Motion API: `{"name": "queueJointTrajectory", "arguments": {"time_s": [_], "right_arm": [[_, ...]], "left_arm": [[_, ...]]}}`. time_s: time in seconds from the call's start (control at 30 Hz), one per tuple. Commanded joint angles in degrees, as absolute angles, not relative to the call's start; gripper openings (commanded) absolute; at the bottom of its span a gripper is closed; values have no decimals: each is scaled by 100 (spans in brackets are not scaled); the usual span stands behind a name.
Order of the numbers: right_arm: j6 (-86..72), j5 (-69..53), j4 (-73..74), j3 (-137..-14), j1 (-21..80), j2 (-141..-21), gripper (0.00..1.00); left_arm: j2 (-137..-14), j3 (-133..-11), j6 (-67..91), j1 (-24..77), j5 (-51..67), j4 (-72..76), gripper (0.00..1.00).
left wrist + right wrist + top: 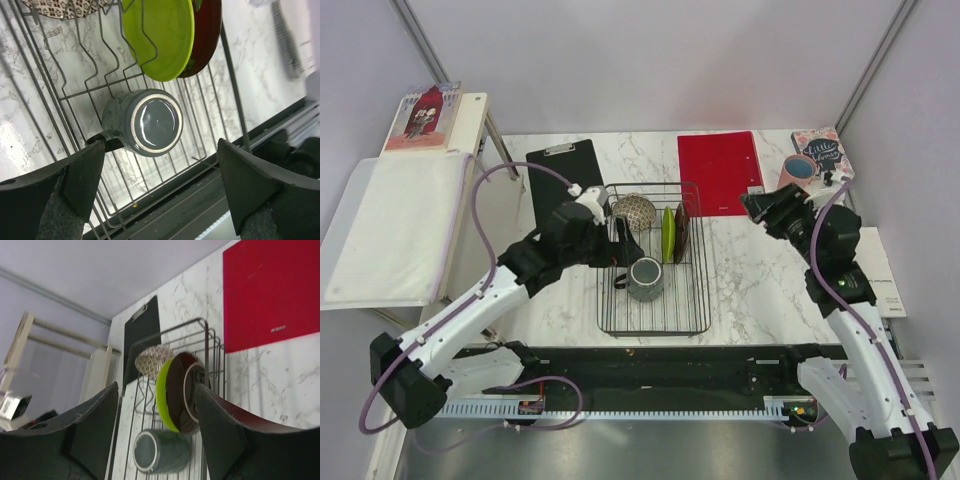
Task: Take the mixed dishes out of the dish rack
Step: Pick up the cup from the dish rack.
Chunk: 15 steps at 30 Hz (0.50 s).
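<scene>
From above, the dish rack sits mid-table. The grey mug is inside it, with the bowl at twelve o'clock and the lime-green plate and dark red plate upright at one. The pink cup stands near the right gripper.

Left wrist: the left gripper gapes wide before the mug.

Right wrist: jaws apart, holding nothing.

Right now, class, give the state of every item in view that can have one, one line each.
grey mug, upside down in the dish rack
lime-green plate, on edge in the rack
dark red plate, on edge beside it
beige bowl, tilted in the rack
pink cup, upright on the table
left fingers, open, empty
right fingers, open, empty
</scene>
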State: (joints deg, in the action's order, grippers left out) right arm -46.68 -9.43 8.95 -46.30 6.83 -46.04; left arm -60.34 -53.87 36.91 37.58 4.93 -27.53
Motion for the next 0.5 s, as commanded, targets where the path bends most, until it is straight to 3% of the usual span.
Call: {"name": "queueJointTrajectory", "arguments": {"time_s": [0.0, 0.47], "right_arm": [[-4334, -1880, 360, -4061, 896, -4132, 70], [-4016, -2425, 431, -3428, 1134, -3182, 70]], "left_arm": [[-6626, -5844, 2480, 4613, -649, -3147, 99], [-7453, -5985, 949, 5071, -659, -2487, 99]]}}
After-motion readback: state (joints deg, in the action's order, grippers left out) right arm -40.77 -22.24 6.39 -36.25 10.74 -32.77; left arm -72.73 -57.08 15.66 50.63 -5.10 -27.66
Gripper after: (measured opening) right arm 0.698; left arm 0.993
